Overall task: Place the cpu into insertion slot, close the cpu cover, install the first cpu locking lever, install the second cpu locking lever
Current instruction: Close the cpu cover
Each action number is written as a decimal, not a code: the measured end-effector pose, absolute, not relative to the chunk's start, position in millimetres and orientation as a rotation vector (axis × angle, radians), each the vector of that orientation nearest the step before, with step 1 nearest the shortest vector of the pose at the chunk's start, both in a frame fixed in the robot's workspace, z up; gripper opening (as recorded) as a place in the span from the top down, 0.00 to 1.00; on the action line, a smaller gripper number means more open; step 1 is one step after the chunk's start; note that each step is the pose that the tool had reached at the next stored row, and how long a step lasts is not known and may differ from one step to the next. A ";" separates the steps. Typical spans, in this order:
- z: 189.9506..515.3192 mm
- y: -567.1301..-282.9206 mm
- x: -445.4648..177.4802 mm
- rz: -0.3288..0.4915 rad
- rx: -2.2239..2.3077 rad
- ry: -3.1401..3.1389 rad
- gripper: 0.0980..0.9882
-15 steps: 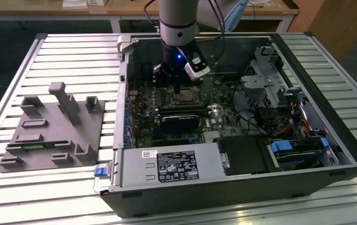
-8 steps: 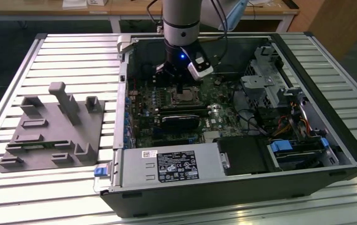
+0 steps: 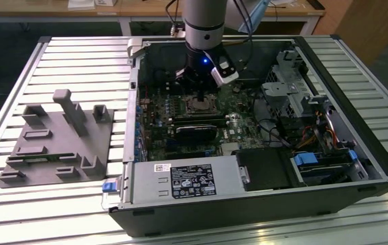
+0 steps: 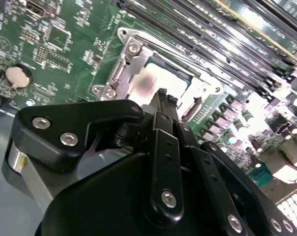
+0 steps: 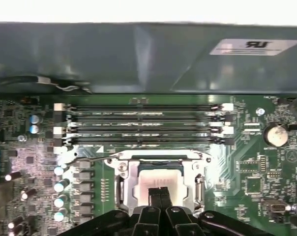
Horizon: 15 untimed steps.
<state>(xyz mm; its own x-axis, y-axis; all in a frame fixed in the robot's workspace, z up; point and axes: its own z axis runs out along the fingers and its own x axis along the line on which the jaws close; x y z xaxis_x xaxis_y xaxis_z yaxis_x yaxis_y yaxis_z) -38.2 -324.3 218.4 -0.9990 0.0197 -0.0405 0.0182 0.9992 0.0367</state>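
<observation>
Open computer case (image 3: 248, 212) lies on a slatted metal table (image 3: 78, 61). The arm comes down into the case, straight over the insertion slot (image 3: 201, 105).

- Gripper (image 5: 160, 192): black fingers pressed together, only a thin seam between them and nothing visible pinched. The tips are low over the middle of the insertion slot. Cannot tell whether they touch the metal beneath.
- Cpu (image 5: 158, 178): seated inside the insertion slot, its pale metal top showing through the cut-out. The fingertips hide part of it.
- Cpu cover (image 5: 133, 183): lies flat over the insertion slot, its silvery frame around the chip on all visible sides.
- A thin bright metal rod (image 5: 89, 159) runs out sideways from one corner of the insertion slot. Cannot tell whether it is latched.
- Memory slots (image 5: 143, 123): four long rows just beside the insertion slot, parallel to one edge of it.
- Coin battery (image 5: 275, 135): on the board, off to one side of the insertion slot and apart from it.
- Long black card (image 3: 197, 127): near the insertion slot, on the side facing the exterior camera.
- Grey fixture plate (image 3: 57, 148): outside the case, well apart from the insertion slot, toward the exterior view's left.
</observation>
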 end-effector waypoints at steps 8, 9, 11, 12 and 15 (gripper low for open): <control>218.4 -324.0 -32.3 0.056 0.029 3.100 0.99; 218.8 -324.0 -32.3 0.056 0.030 3.100 0.99; 220.0 -324.0 -32.3 0.056 0.030 3.100 0.99; 221.0 -324.0 -32.3 0.056 0.032 3.100 0.99; 225.1 -324.0 -32.3 0.056 0.036 3.100 0.99</control>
